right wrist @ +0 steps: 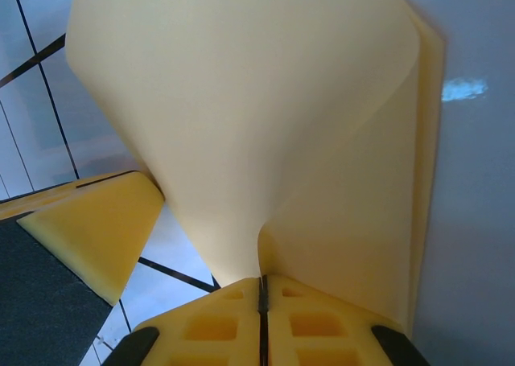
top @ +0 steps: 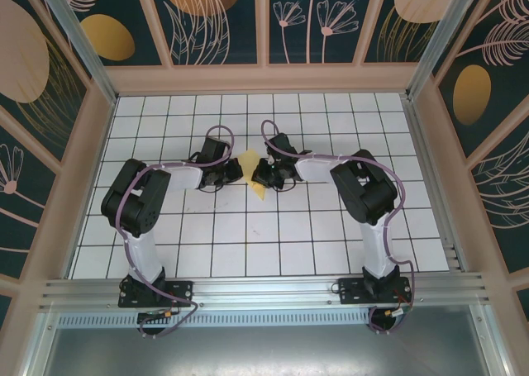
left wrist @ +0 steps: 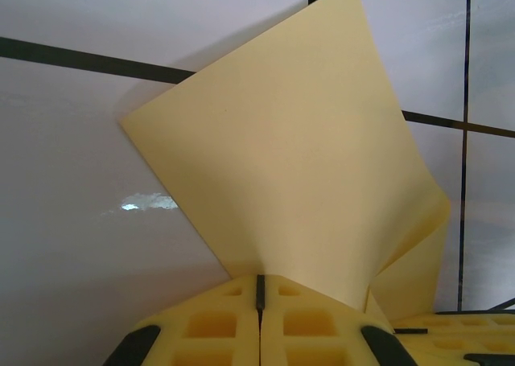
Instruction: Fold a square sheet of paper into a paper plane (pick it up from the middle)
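Paper sheet [left wrist: 298,165] pinched by left hand [left wrist: 259,289], right hand [right wrist: 262,289].

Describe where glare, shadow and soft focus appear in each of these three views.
Top external: even light, faint shadows under the arms. Left wrist: a small glare patch on the table left of the square sheet of paper, which shades the tiles along its upper left edge. Right wrist: a bluish glare patch upper right; the sheet looks soft, close to the lens.
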`<move>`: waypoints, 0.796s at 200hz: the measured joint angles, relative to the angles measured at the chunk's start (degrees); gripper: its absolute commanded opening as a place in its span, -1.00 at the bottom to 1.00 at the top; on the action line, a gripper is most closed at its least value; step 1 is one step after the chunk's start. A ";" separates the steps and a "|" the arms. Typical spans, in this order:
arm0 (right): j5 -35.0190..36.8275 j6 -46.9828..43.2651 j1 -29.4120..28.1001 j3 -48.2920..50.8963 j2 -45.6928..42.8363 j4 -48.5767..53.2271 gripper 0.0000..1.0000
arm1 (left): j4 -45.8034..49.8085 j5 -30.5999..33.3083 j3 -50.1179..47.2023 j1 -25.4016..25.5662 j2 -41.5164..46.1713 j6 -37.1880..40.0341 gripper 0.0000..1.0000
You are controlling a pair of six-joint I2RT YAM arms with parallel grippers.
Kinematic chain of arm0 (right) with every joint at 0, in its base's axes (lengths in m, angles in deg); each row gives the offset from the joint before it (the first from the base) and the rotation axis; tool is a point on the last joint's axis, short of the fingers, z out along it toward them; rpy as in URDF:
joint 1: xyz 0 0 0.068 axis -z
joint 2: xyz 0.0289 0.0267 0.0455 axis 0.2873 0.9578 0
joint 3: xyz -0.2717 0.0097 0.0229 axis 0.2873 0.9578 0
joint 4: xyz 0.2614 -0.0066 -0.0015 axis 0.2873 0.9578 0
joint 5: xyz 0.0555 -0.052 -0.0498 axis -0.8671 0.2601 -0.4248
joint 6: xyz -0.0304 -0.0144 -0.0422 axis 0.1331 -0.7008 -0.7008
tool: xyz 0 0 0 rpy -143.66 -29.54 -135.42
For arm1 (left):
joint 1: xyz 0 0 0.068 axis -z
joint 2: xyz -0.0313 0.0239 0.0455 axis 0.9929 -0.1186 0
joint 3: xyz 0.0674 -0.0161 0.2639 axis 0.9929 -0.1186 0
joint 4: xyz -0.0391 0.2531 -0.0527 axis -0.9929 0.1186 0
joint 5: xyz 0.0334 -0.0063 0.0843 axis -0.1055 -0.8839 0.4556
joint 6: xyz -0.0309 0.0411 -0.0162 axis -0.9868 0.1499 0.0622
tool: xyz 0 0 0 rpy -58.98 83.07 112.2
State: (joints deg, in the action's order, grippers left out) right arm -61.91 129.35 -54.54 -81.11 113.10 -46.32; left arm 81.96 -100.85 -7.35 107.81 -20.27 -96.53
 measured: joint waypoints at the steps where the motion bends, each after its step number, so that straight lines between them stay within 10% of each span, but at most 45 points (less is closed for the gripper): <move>1: 0.00 -0.02 0.00 0.00 0.00 0.00 -0.70 | 0.00 0.04 0.00 0.00 0.00 0.00 -0.79; 159: -1.29 0.85 0.02 -0.20 0.09 -1.64 -0.30 | 1.44 2.97 -2.29 -1.44 4.68 -1.09 -0.73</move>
State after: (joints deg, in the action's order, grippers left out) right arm -63.20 130.20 -54.52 -81.31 113.19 -47.96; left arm 83.40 -97.88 -9.64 106.37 -15.59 -97.62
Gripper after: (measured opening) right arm 0.353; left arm 0.134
